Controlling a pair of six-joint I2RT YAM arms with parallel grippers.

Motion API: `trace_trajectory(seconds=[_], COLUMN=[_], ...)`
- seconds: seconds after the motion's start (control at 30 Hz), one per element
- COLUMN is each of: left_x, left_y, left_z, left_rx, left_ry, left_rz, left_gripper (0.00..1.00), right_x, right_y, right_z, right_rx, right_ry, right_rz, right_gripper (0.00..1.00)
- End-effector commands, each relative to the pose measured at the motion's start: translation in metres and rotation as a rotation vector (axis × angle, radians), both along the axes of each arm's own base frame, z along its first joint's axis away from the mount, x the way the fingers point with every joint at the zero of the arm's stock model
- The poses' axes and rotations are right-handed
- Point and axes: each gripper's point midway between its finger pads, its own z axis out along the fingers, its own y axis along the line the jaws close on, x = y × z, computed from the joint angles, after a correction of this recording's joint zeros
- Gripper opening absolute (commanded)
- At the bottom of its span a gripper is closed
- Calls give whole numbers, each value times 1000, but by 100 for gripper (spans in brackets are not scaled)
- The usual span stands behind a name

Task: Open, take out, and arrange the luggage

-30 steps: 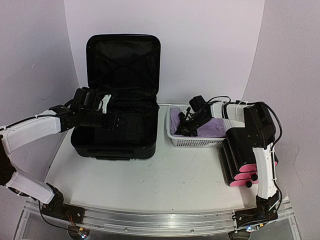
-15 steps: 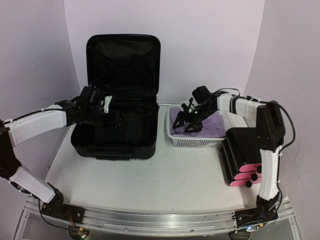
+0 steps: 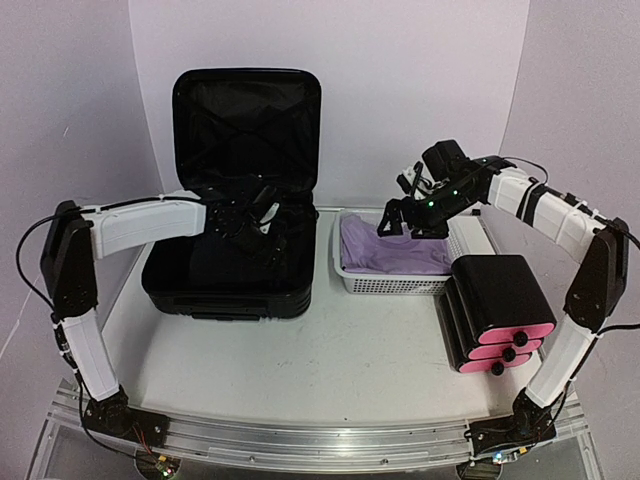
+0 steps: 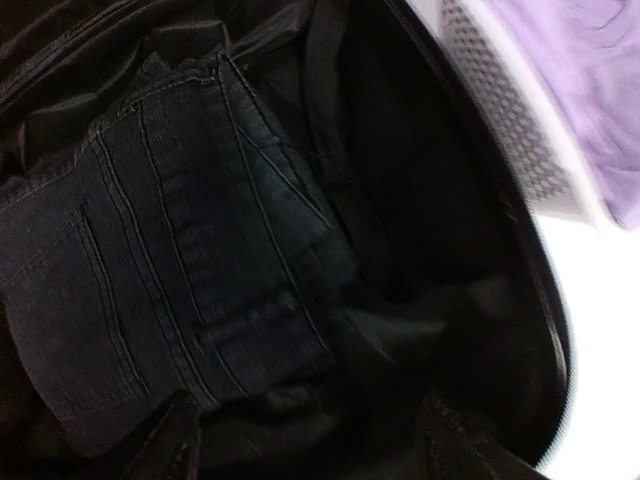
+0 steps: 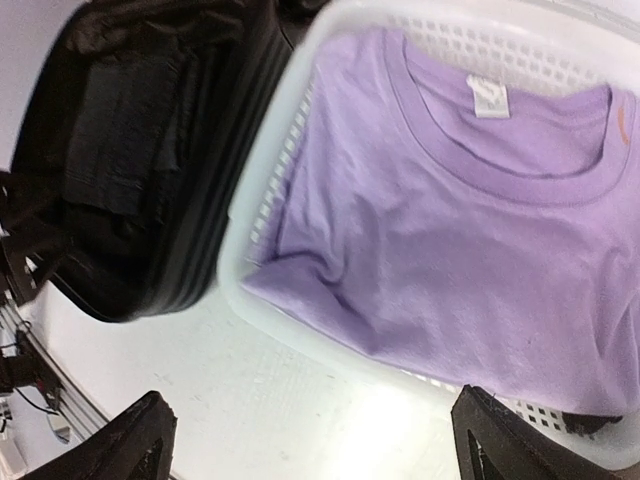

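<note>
Left gripper of mine hangs wide and empty inside the large black ribbed hard-shell suitcase, which lies open at far left, over folded dark denim jeans. Right gripper gapes empty above the lilac T-shirt in the white mesh plastic basket.

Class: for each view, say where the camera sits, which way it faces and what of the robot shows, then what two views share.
Top external: above and behind the bases, looking down at the table; both arms show.
Left wrist: over the large black hard-shell suitcase, looking down at folded dark denim jeans; left fingertips at bottom edge.
Right wrist: above the white mesh plastic basket, looking down at a lilac T-shirt; right fingertips in bottom corners.
Shared: both wrist views show suitcase, basket, shirt.
</note>
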Motion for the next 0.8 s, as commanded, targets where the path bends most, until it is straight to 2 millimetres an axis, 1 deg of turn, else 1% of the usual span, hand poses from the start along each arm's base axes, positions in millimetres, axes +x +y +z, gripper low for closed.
trace_trajectory(seconds=[0.0,0.03,0.1,0.13,0.17,0.27,0.4,0.5,0.6,0.67,0.77], left_x=[33,40,53,59,65,78,89,93,100,104,107], left_y=[8,2,-2,-4,-4,-8,-14,-14,-9,-5,-5], left_z=[-1,0,-4,-13,-16,-24,-38,-48,-59,-69,-85], left_rx=[163,167,201,229,250,300,343,363,395,406,394], left_ry=[-44,-56,-77,-74,-82,-88,-86,-79,-81,-68,-32], left_rz=[57,58,65,69,75,80,68,84,109,126,135], left_gripper=[76,77,79,83,86,89,97,97,98,98,98], right_x=[-6,-7,-10,-10,-10,-13,-16,-16,-16,-15,-12], right_y=[-12,-12,-12,-11,-11,-13,-14,-14,-13,-10,-8], right_z=[-7,-8,-9,-9,-9,-10,-13,-16,-17,-17,-19], right_rx=[-56,-58,-53,-52,-52,-57,-58,-66,-62,-52,-49], right_ry=[5,7,14,15,17,16,24,27,33,40,45], right_rz=[-2,-2,3,6,8,9,17,19,17,25,27], right_gripper=[98,98,98,98,98,98,98,98,98,98,98])
